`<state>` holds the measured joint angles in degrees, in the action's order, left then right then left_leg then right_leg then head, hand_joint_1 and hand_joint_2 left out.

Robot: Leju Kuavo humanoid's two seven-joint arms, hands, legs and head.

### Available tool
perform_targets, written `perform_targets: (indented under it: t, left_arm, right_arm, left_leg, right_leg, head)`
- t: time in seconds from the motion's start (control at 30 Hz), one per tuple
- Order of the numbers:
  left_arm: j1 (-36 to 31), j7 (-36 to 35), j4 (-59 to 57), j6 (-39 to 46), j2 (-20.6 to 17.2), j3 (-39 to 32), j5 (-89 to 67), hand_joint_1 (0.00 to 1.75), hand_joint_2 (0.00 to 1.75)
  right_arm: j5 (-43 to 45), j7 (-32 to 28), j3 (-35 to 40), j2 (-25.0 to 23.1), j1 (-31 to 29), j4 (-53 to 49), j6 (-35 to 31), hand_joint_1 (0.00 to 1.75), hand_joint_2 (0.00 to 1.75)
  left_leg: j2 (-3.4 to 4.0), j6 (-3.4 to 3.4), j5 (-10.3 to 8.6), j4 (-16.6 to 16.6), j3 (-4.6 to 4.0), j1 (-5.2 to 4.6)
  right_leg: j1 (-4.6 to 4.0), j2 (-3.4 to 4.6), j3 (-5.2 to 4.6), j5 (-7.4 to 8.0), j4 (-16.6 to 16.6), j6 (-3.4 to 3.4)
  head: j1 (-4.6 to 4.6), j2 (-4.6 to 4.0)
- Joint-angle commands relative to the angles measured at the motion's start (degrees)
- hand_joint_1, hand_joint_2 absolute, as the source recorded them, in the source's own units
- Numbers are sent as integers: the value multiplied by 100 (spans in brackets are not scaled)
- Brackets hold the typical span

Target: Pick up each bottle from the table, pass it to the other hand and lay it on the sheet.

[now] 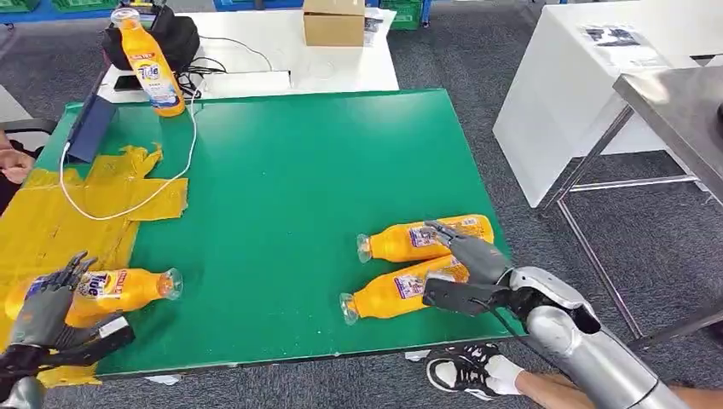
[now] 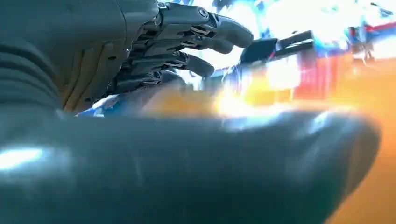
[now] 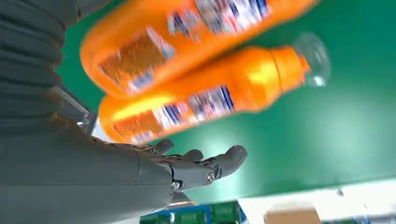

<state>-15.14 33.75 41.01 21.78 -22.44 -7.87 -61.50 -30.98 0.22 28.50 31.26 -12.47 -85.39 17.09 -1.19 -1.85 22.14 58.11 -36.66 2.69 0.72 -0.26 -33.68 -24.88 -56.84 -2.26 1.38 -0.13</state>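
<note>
Two orange bottles lie side by side on the green surface (image 1: 290, 170), caps pointing away from the right robot hand (image 1: 460, 268). The nearer bottle (image 1: 401, 291) sits under that hand's thumb and palm; the farther bottle (image 1: 424, 239) lies just past it, with the fingertips (image 1: 436, 228) reaching over its label. The fingers are spread and extended, and the right wrist view shows the hand open beside both bottles with green showing between palm and bottles, so it has hold of neither.

A third bottle (image 1: 107, 290) lies across the edge of the yellow sheet (image 1: 51, 221), its cap end out over the green. The left robot hand (image 1: 47, 311) hovers wide open over its base end, not holding it. In the left wrist view the thumb blocks most of the frame and the bottle is an orange blur behind it.

A fourth bottle (image 1: 150, 60) stands upright at the far corner of the surface, well away from both hands, beside a dark blue flat device (image 1: 89, 126) from which a white cable (image 1: 162, 183) trails onto the sheet.

Beyond lie a white table (image 1: 341, 68) with a cardboard box (image 1: 333, 21) and a black bag (image 1: 175, 34), and grey carpet (image 1: 460, 68). A person's shoe (image 1: 465, 368) shows near the right arm.
</note>
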Motion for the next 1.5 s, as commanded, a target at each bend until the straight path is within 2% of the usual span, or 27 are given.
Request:
perform_targets:
  t: [0.03, 0.1, 0.13, 0.27, 0.4, 0.5, 0.63, 0.67, 0.8, 0.83, 0.9, 1.0, 1.17, 1.23, 1.27, 1.37, 1.43, 1.5]
  left_arm:
    - [-847, -67, 957, -2319, 1230, -1117, 2554, 0, 0]
    - [-799, -65, 959, -2321, 1210, -1123, 2562, 0, 0]
    - [-803, 6, 952, -2444, 1250, -1221, 2793, 0, 0]
    - [-749, -362, 1584, -3465, 1496, -1372, 3839, 0, 0]
    - [-634, -585, 1791, -3763, 1624, -1368, 4351, 0, 0]
    - [-594, -539, 1873, -3848, 1701, -1329, 4504, 0, 0]
    - [-588, -563, 1909, -3871, 1725, -1340, 4549, 0, 0]
    - [-598, -601, 1928, -3886, 1738, -1347, 4570, 0, 0]
    - [-845, -812, 1835, -4011, 1933, -1294, 4704, 0, 0]
    - [-961, -829, 1766, -3964, 1966, -1195, 4672, 0, 0]
    - [-1055, -876, 1720, -3954, 1990, -1116, 4686, 0, 0]
    - [-1052, -921, 1717, -3941, 1988, -1063, 4754, 0, 0]
    - [-1041, -928, 1679, -3953, 1978, -1076, 4804, 0, 0]
    - [-1039, -928, 1676, -3953, 1972, -1077, 4803, 0, 0]
    - [-1055, -916, 1656, -3962, 1957, -1054, 4793, 0, 0]
    - [-1083, -932, 1653, -4028, 1990, -1047, 4897, 0, 0]
    - [-1010, -1081, 1743, -4197, 2018, -1062, 5135, 0, 0]
    - [-749, -1257, 1984, -4472, 1989, -1095, 5517, 0, 0]
  right_arm:
    - [-555, 48, 647, -290, 196, 836, -169, 0, 175]
    - [-553, 53, 634, -286, 173, 827, -169, 0, 175]
    - [-547, 31, 638, -279, 167, 815, -145, 0, 175]
    - [-725, -31, 871, -402, 8, 1106, -70, 0, 175]
    - [-912, -67, 1059, -487, -137, 1484, -57, 0, 175]
    - [-1713, 24, 1362, -627, -371, 1979, -376, 0, 175]
    - [-1851, 45, 1392, -710, -455, 2179, -424, 0, 175]
    - [-2308, 214, 1535, -771, -564, 2363, -518, 0, 175]
    - [-3278, 389, 1657, -1320, -745, 3715, -405, 0, 175]
    - [-3329, 299, 1613, -1427, -715, 4090, -427, 169, 175]
    - [-3380, 227, 1622, -1386, -619, 4226, -483, 175, 175]
    - [-3400, 131, 1573, -1254, -472, 4133, -403, 175, 175]
    - [-3398, 124, 1530, -1187, -351, 4114, -420, 175, 175]
    - [-3396, 120, 1530, -1202, -360, 4107, -416, 175, 175]
    - [-3404, 88, 1536, -1208, -382, 4095, -376, 175, 175]
    - [-3364, 53, 1467, -1204, -404, 3973, -290, 175, 175]
    - [-2723, 138, 775, -1570, -306, 3942, -510, 175, 175]
    - [-1500, -244, -136, -1986, -177, 3644, -841, 175, 175]
  left_leg:
    - [-27, 27, -14, -11, -9, 0]
    - [0, 25, -10, -14, -15, -3]
    - [16, 35, -9, -25, -7, -7]
    - [63, 17, -13, -5, -23, -1]
    - [69, 31, -14, -14, -9, -7]
    - [79, 22, -13, -13, -11, -2]
    - [79, 25, -14, -15, -11, -3]
    - [74, 15, -12, -7, -20, 0]
    - [79, 30, -17, -25, -1, -1]
    - [70, 25, -17, -21, -4, 3]
    - [56, 22, -18, -15, 1, 8]
    - [82, 11, 3, -10, 32, 14]
    - [60, 26, -2, -27, 70, 11]
    - [73, 13, 12, -10, 91, 16]
    - [57, 26, -2, -24, 87, 12]
    - [66, 19, 6, -12, 99, 15]
    - [71, 18, 7, -12, 101, 14]
    - [79, 17, 8, -14, 105, 14]
  right_leg:
    - [-4, -39, 12, 7, 16, 2]
    - [-2, -13, 17, 14, 16, 2]
    - [0, 1, 67, 21, 26, 4]
    - [-3, 38, 31, 35, 6, 4]
    - [0, 41, 37, 36, 13, 7]
    - [-6, 48, 35, 39, 15, 4]
    - [-5, 46, 32, 38, 14, 5]
    - [-7, 44, 27, 35, 8, 4]
    - [-8, 46, 47, 42, 25, 8]
    - [-11, 39, 48, 40, 23, 7]
    - [-16, 25, 50, 37, 23, 6]
    - [-18, 60, 5, 34, 22, 14]
    - [-16, 40, 45, 19, 40, 15]
    - [-19, 57, 65, 10, 28, 14]
    - [-17, 37, 66, 17, 41, 16]
    - [-18, 53, 82, 12, 33, 16]
    - [-17, 57, 83, 14, 33, 15]
    - [-17, 65, 84, 15, 34, 16]
  head:
    - [2, 0]
    - [2, 0]
    - [2, 0]
    - [0, 0]
    - [0, 0]
    - [0, 0]
    - [0, 0]
    - [0, 0]
    - [0, 0]
    - [0, 0]
    - [2, 0]
    - [2, 0]
    - [2, 0]
    - [2, 0]
    - [2, 0]
    - [2, 0]
    - [2, 0]
    - [2, 0]
